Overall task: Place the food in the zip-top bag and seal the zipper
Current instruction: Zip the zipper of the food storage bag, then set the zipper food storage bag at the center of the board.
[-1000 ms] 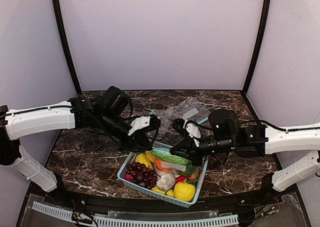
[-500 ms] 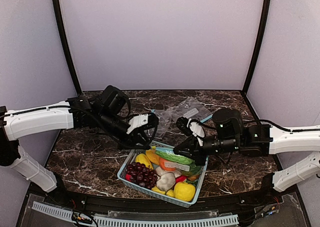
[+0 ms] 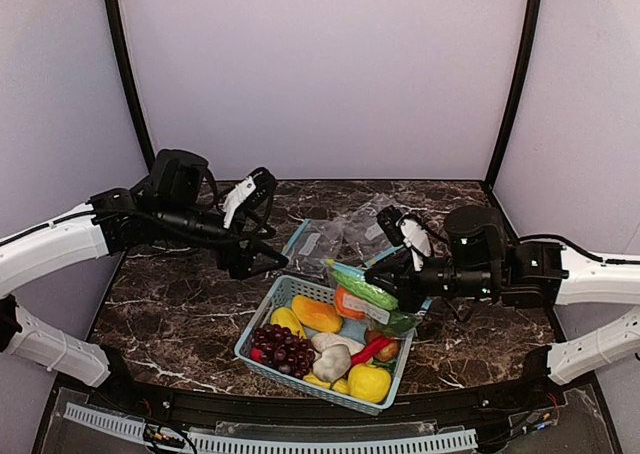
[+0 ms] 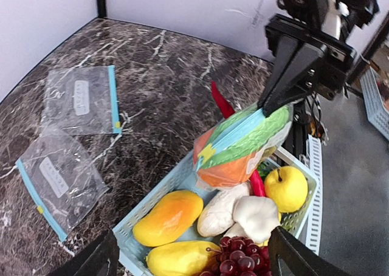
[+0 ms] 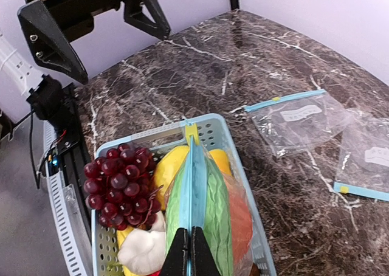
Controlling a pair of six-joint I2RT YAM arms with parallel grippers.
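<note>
The zip-top bag hangs over the basket, holding food: a light green gourd and an orange show through the plastic. Its light blue zipper runs along the top edge, pressed flat. My right gripper is shut on that zipper strip, partway along it, and carries the bag. In the top view the right gripper sits over the bag's right half. My left gripper stands open, well left of the bag, with nothing between its fingers.
A light blue basket below the bag holds purple grapes, a mango, garlic, a yellow apple and a red chili. Two flat clear bags lie on the marble table behind it.
The left gripper has opened, let go of the bag and drawn back to the left. The right gripper has lifted the bag a little higher and to the right.
</note>
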